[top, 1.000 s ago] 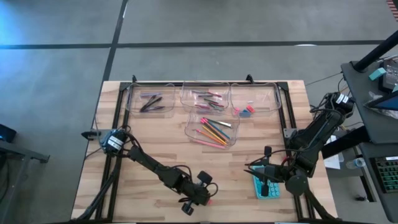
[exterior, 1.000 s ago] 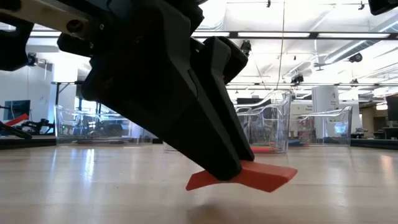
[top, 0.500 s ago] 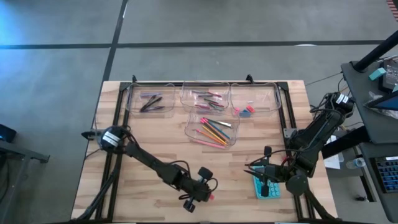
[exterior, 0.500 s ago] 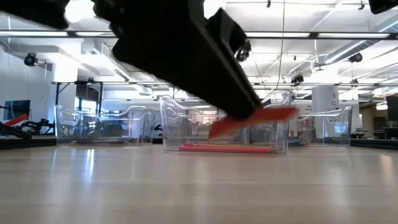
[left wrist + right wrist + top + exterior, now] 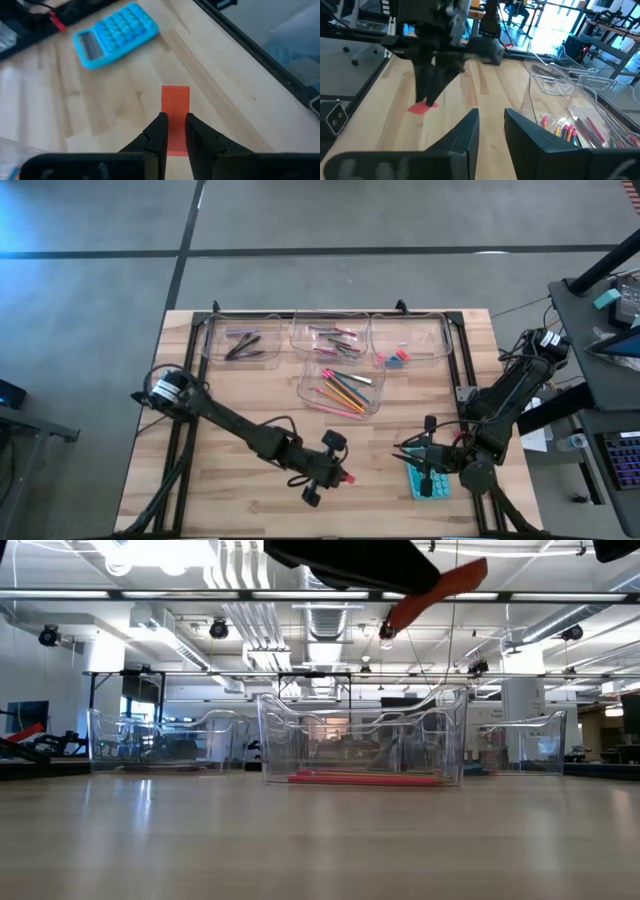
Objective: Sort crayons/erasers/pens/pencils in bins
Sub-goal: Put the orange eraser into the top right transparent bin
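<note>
A flat red eraser [image 5: 175, 102] hangs well above the table near its front edge, with my left gripper [image 5: 340, 477] shut on it. It also shows at the top of the low view as the eraser [image 5: 441, 590], and the right wrist view shows the eraser [image 5: 422, 107] below the left gripper [image 5: 431, 95]. My right gripper [image 5: 491, 117] stands open over the teal calculator [image 5: 428, 479] at the near right, with nothing between its fingers. Four clear bins [image 5: 340, 389] at the back hold pens [image 5: 242, 343], crayons [image 5: 335, 336], erasers [image 5: 396, 358] and pencils [image 5: 345, 388]. My left gripper pinches the eraser between its two fingers [image 5: 159, 131], across its two long edges near the middle of its length. The fingers slant downward with the eraser across their tips, and its ends stick out on both sides. The eraser is lifted clear and tilted.
The calculator [image 5: 114, 34] lies on the wood to the right of the held eraser. The table's black frame rail [image 5: 250, 45] runs along its edge. Bare wood [image 5: 230, 490] spreads between the bins and the near edge.
My left gripper has risen from just above the table to well above it, still shut on the red eraser. It has also drifted a little toward the table's right and far edges. The eraser has gone up with it, clear of the wood.
</note>
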Tool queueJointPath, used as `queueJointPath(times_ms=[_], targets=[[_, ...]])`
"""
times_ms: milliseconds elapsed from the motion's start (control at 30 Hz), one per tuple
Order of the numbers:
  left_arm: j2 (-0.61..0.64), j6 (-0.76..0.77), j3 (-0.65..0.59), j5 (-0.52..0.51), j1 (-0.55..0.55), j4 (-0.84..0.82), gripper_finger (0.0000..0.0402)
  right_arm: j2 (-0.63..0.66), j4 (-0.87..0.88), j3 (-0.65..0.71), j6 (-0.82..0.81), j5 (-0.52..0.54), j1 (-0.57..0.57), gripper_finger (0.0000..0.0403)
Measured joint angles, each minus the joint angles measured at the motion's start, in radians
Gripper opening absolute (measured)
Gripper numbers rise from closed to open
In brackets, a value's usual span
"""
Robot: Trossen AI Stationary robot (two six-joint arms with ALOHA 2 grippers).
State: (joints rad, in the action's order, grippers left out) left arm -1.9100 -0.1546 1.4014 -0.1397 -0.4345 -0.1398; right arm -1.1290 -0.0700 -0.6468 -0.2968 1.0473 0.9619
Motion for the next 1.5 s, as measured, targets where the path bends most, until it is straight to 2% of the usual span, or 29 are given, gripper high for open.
queueJointPath(times_ms=[267,400,567,800,967,1233,1500], targets=[[0.031,-0.02,0.0,-0.039,0.026,0.008,0.004,-0.001,-0.003,0.0,-0.045,-0.008,0.0,0.0082],[0.037,-0.036,0.001,-0.079,0.03,0.006,0.004,-0.001,-0.021,0.0,-0.089,-0.034,-0.004,0.0098],[0.037,-0.047,0.005,-0.116,0.03,0.006,0.004,-0.013,-0.019,0.005,-0.219,-0.054,-0.022,0.0147],[0.037,-0.071,0.005,-0.227,0.031,0.001,0.004,-0.09,-0.022,0.005,-0.468,-0.054,-0.096,0.0232],[0.037,-0.073,0.003,-0.321,0.031,-0.003,0.004,-0.165,-0.085,0.001,-0.564,-0.054,-0.156,0.0269],[0.037,-0.072,0.001,-0.374,0.031,-0.002,0.004,-0.242,-0.337,0.0,-0.524,-0.084,-0.213,0.0279],[0.037,-0.072,0.0,-0.38,0.031,-0.003,0.004,-0.302,-0.384,-0.001,-0.618,-0.217,-0.295,0.0268]])
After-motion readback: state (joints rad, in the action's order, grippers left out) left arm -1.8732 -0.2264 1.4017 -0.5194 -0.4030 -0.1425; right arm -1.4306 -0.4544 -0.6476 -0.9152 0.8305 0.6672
